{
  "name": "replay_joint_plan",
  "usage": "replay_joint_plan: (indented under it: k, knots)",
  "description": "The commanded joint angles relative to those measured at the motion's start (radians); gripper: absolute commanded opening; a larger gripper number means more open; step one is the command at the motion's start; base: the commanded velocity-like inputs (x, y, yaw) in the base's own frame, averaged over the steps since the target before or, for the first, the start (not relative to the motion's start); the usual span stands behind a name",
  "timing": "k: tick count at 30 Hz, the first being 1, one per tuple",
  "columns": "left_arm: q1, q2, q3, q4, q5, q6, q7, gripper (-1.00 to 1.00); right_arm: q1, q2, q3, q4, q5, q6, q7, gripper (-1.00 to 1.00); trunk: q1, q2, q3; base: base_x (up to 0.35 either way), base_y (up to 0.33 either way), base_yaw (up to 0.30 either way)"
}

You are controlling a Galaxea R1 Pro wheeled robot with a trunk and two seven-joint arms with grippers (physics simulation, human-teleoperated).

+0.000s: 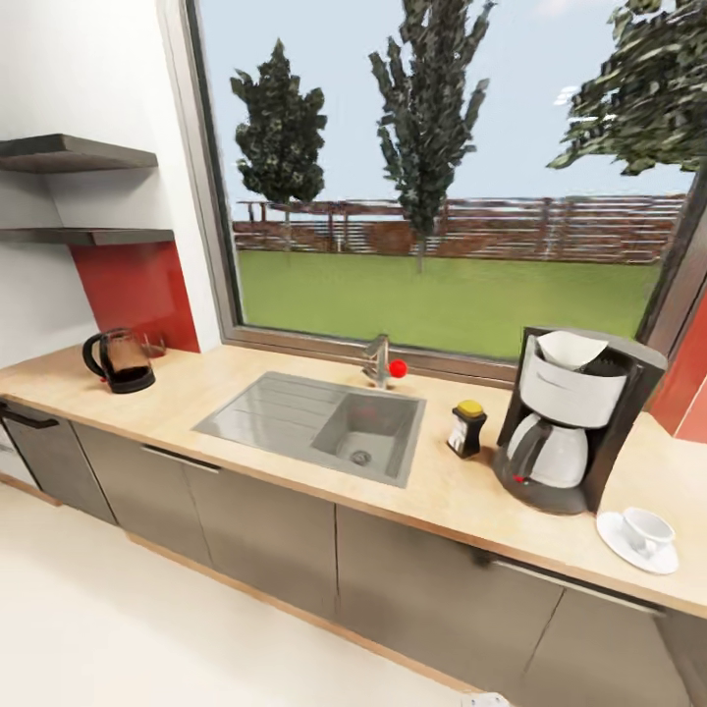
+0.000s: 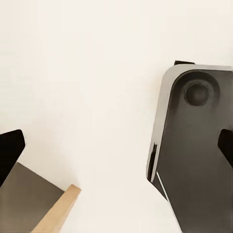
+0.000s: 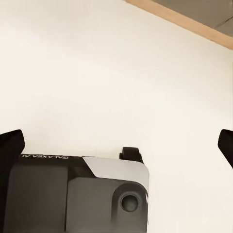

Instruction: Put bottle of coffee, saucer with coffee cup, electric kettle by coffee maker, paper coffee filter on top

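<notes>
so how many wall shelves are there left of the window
2. The upper shelf and the lower shelf are both on the wall left of the window, above the electric kettle. More may lie beyond the frame's left edge.

Bright, even daylight pours in through the wide dark-framed window (image 1: pixel 442 196), leaving only soft shadows on the pale wooden countertop (image 1: pixel 245 378). The grey steel sink (image 1: pixel 314 422) carries a dull sheen with no harsh glare. Straight lines bow toward the edges. The distant trees look coarse, perhaps low-resolution. Both wrist views look washed-out against the cream floor (image 2: pixel 97 73).
</notes>
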Motion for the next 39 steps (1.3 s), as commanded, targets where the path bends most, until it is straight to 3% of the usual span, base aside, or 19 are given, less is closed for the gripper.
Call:
replay_joint_plan:
  k: [1,39]
  knots:
    - [0.000,0.001,-0.009,-0.002,0.009,0.000,0.005,1.00,-0.001,0.000,0.009,-0.002,-0.010,0.006,-0.004,1.00,0.001,-0.002,-0.002,0.184,0.260,0.279]
    - [0.000,0.000,-0.009,-0.002,0.009,-0.004,0.003,1.00,0.001,0.000,0.009,-0.002,-0.010,0.006,-0.005,1.00,0.001,-0.002,-0.002,0.171,0.278,0.279]
